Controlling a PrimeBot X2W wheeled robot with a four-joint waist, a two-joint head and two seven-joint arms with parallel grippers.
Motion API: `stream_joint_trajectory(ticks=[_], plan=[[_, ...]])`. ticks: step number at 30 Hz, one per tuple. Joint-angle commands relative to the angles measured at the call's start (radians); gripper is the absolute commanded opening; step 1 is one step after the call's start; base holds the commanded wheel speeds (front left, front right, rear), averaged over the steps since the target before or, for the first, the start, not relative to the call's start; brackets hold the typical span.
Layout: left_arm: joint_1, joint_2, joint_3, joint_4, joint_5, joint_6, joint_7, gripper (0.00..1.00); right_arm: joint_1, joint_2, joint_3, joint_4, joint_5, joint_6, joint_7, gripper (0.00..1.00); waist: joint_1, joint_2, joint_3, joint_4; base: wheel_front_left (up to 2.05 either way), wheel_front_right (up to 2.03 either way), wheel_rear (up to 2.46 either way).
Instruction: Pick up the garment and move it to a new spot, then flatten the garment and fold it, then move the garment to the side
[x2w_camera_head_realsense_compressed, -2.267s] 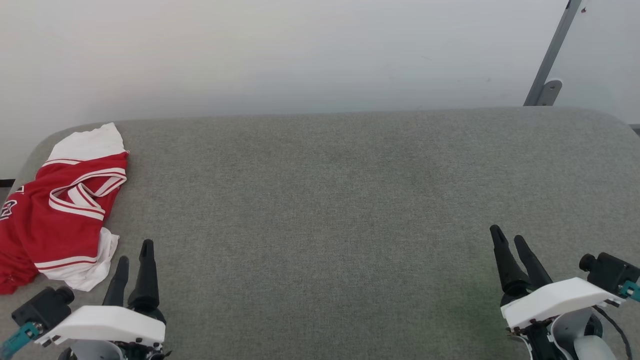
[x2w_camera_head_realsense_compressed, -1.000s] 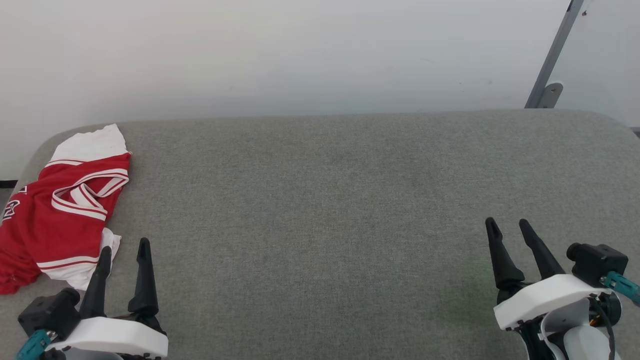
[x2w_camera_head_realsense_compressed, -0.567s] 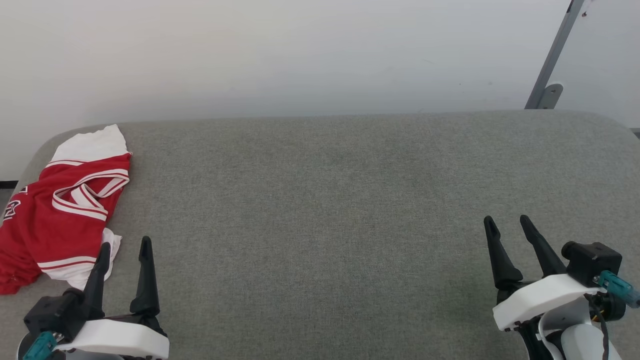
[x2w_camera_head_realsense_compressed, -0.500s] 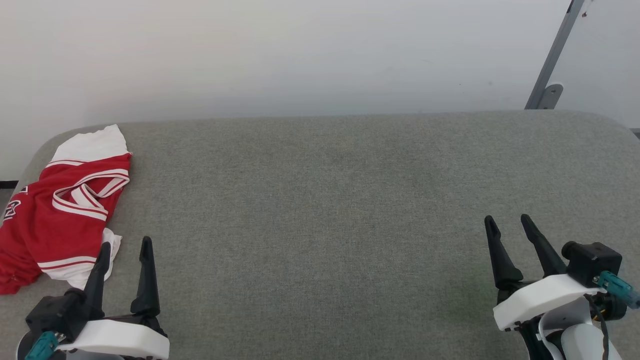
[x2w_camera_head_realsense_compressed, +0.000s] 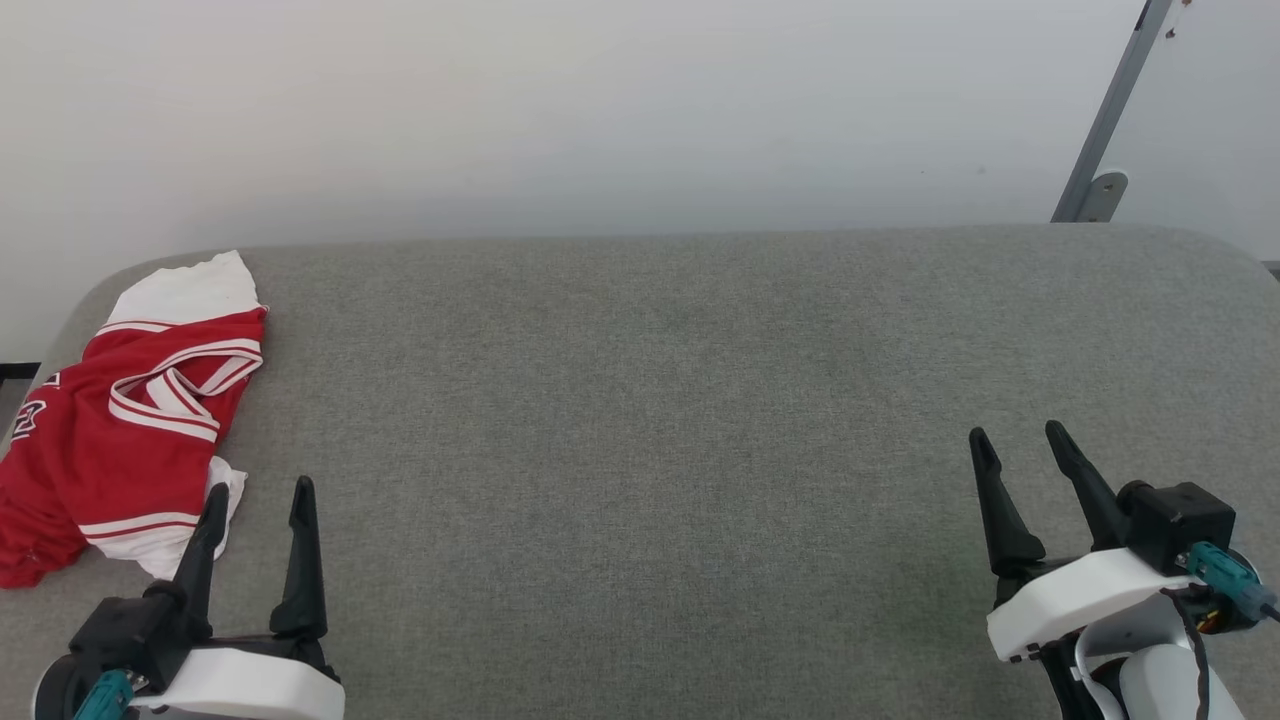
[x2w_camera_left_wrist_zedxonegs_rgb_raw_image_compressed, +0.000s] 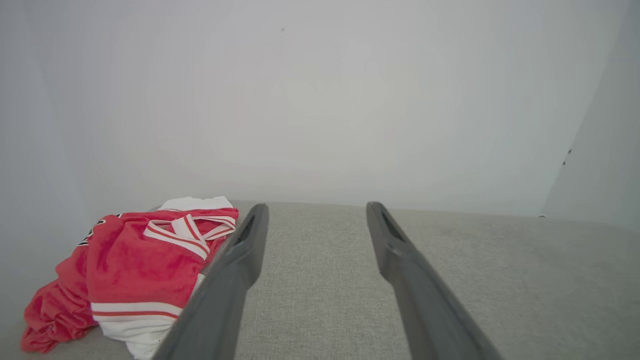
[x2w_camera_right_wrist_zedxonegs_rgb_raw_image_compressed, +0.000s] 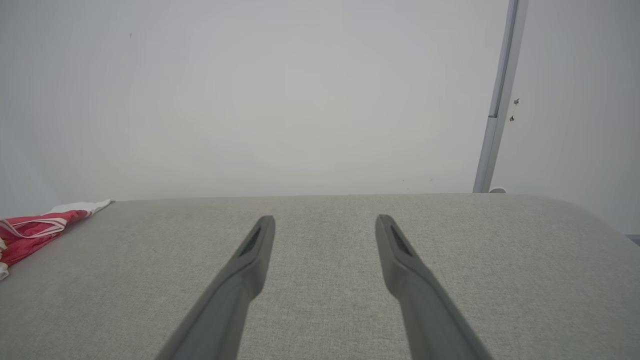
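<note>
The garment (x2w_camera_head_realsense_compressed: 110, 430) is a red jersey with white sleeves and striped trim, lying crumpled at the far left end of the grey surface (x2w_camera_head_realsense_compressed: 650, 400). In the left wrist view the garment (x2w_camera_left_wrist_zedxonegs_rgb_raw_image_compressed: 135, 265) sits just left of my left finger. My left gripper (x2w_camera_head_realsense_compressed: 258, 490) stands open at the lower left, its left fingertip close to the garment's white lower edge, nothing between its fingers. My right gripper (x2w_camera_head_realsense_compressed: 1015, 437) stands open at the lower right, far from the garment. The right wrist view catches a corner of the garment (x2w_camera_right_wrist_zedxonegs_rgb_raw_image_compressed: 30, 232) at its left edge.
A pale wall (x2w_camera_head_realsense_compressed: 600, 110) rises behind the grey surface. A grey metal post (x2w_camera_head_realsense_compressed: 1105, 120) with a foot bracket leans at the back right corner. The surface's left edge (x2w_camera_head_realsense_compressed: 60, 320) is rounded, with the garment draped near it.
My left gripper has turned a little and has risen slightly; the right gripper edged slightly up. The garment has not moved.
</note>
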Motion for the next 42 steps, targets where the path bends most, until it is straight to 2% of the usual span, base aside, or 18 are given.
stream_joint_trajectory(ticks=[1,12,17,23,34,42], plan=[[0.008,-0.001,0.001,0.003,0.001,-0.008,-0.007,1.0,-0.009,0.0,0.002,-0.003,-0.006,0.0,-0.006,1.0,0.0,0.0,0.0,0.001,0.0,0.0,0.0],[0.002,-0.009,0.008,0.014,-0.012,-0.017,-0.007,1.0,-0.006,-0.002,0.014,-0.007,-0.006,0.0,-0.006,1.0,0.0,0.0,-0.005,0.015,0.0,0.0,0.0],[-0.002,-0.014,0.038,0.027,-0.042,0.001,-0.006,1.0,0.004,-0.008,0.04,-0.012,0.01,0.0,-0.004,1.0,0.0,0.0,-0.011,0.046,0.0,0.0,0.0],[-0.002,-0.009,0.07,0.032,-0.057,0.029,0.002,1.0,0.001,-0.02,0.089,-0.011,0.018,0.0,0.007,1.0,0.0,0.0,-0.024,0.119,0.0,0.0,0.0],[0.028,-0.006,0.096,0.026,-0.082,0.061,0.016,1.0,-0.018,-0.026,0.164,0.004,0.049,0.0,0.002,1.0,0.0,0.0,-0.051,0.295,0.0,0.0,0.0],[0.056,-0.005,0.107,0.01,-0.093,0.079,0.027,1.0,-0.03,-0.026,0.214,0.008,0.067,0.0,-0.003,1.0,0.0,0.0,-0.062,0.389,0.0,0.0,0.0]])
